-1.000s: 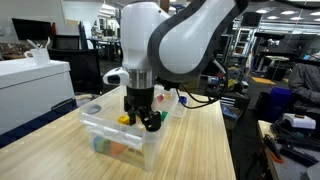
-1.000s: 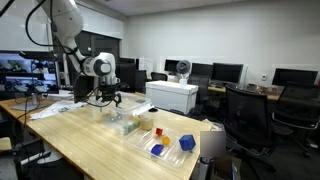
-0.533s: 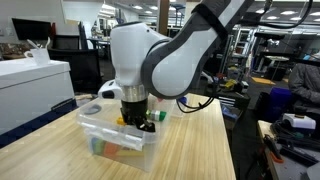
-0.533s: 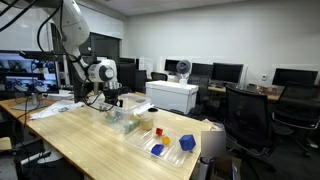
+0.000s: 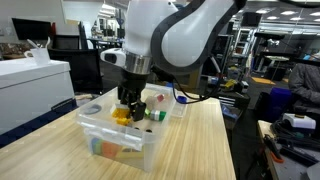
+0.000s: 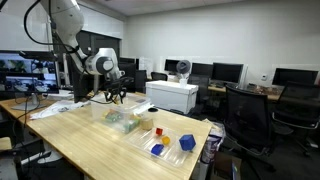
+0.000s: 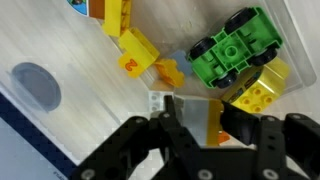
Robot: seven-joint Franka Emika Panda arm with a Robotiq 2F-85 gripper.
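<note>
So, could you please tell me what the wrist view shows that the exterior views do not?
Only the wrist view shows the toys in detail: a green toy truck with black wheels, yellow blocks and a small orange piece. Only an exterior view shows much of the arm, the outer walls of the clear bin, the wooden table and blue blocks farther along it. Both show the end effector over yellow and green toys in the bin; it grips a block.

a legible number 2 on a yellow block
</note>
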